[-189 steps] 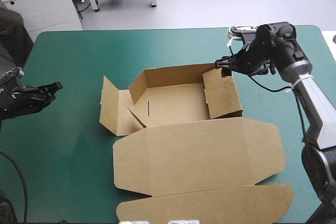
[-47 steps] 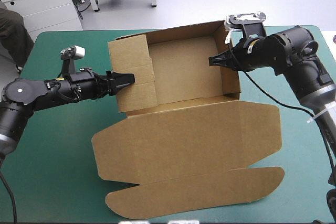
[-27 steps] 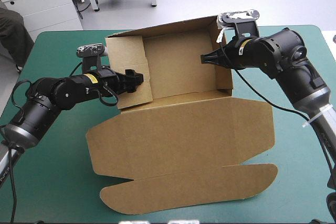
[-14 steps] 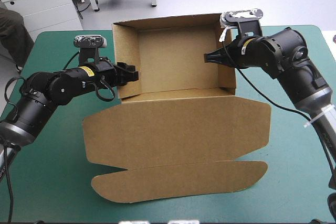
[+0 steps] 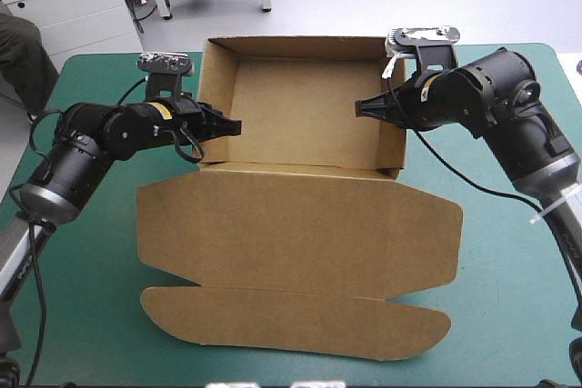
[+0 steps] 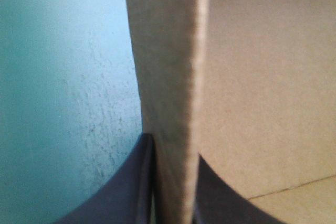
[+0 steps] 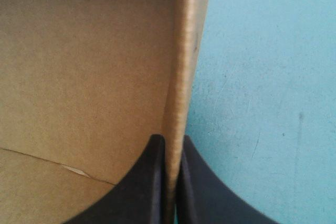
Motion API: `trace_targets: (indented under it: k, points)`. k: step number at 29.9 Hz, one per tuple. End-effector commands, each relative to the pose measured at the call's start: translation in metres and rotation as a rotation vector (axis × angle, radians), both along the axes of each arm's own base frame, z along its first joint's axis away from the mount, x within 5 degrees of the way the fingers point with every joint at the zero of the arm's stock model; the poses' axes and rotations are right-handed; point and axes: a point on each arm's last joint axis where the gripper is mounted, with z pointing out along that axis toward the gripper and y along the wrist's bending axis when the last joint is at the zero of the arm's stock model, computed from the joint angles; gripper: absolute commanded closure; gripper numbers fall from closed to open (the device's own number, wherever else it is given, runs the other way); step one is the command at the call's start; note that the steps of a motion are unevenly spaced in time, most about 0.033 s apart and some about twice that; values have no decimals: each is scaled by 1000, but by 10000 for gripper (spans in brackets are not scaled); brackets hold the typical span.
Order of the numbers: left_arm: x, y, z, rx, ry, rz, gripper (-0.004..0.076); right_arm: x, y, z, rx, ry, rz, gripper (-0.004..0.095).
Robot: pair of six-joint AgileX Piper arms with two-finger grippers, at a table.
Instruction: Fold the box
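The brown box (image 5: 300, 115) stands in the middle of the teal-green table as an open tray, walls raised, tilted up off the cover, its lid (image 5: 296, 229) flat toward the near edge. My left gripper (image 5: 225, 126) is shut on the box's left wall (image 6: 170, 77), one black finger on each side of the board edge. My right gripper (image 5: 364, 108) is shut on the right wall (image 7: 184, 66) in the same way. In both wrist views the wall's edge runs straight up from between the fingers, box interior to one side and teal-green cover to the other.
The lid's rounded tuck flap (image 5: 291, 315) lies close to the table's near edge. Bare teal-green cover (image 5: 91, 252) shows to the left and right of the box. The table's far edge (image 5: 300, 47) runs just behind the back wall.
My left gripper has closed onto the left wall. The box has squared up and shifted slightly, its lid and flap sliding toward the near edge. The right gripper has closed onto the right wall.
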Motion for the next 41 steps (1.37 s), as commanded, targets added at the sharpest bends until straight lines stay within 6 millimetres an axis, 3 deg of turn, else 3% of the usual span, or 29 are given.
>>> trace_targets:
  k: [1, 12, 19, 31, 41]
  points:
    - [-3, -10, 32, -67, -48, -48, 734, -2, -1, 9, -9, -42, 17, 921]
    - [44, -29, 2, 28, 194, -32, 734, 37, 16, -41, -62, 144, -43, 922]
    - [64, -39, -35, 59, 345, -10, 734, 73, 7, -82, -69, 267, -97, 922]
    - [80, -45, -75, 114, 487, 18, 734, 97, -7, -111, -37, 346, -87, 922]
    - [95, -52, -84, 121, 509, 12, 734, 106, -7, -128, -110, 362, -59, 922]
